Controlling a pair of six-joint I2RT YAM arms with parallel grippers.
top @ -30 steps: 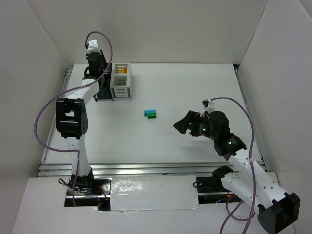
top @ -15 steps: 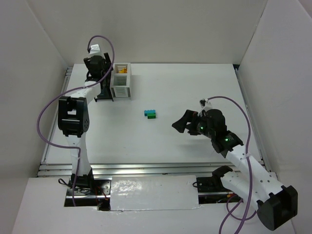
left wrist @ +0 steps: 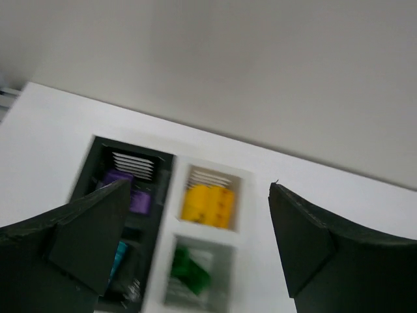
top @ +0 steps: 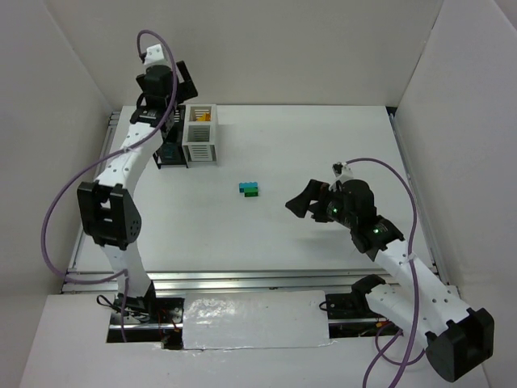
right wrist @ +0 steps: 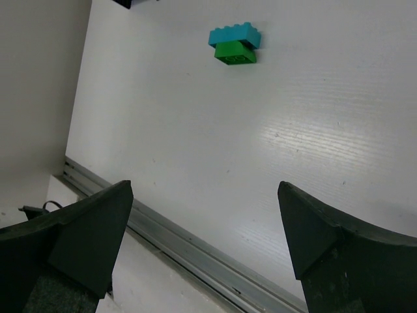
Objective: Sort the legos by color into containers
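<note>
The joined containers stand at the table's back left: a black bin (top: 171, 145) and a white bin (top: 202, 136). In the left wrist view, the black bin (left wrist: 91, 176) holds a purple lego (left wrist: 124, 190) and a teal one (left wrist: 118, 258). The white bin (left wrist: 244, 179) holds yellow legos (left wrist: 207, 204) and a green one (left wrist: 189, 272). My left gripper (top: 171, 101) (left wrist: 199, 190) hangs open and empty above the bins. A teal lego (right wrist: 234, 35) stacked with a green lego (right wrist: 236, 54) lies mid-table (top: 250, 188). My right gripper (top: 299, 206) (right wrist: 205, 189) is open, right of that pair.
White walls enclose the table on three sides. A metal rail (right wrist: 195, 251) runs along the table's near edge, and another rail (top: 113, 121) runs down the left side beside the bins. Purple cables loop from both arms.
My left gripper has opened and risen from the bins to well above them. The right arm has barely shifted, and the teal and green pair has not moved.
</note>
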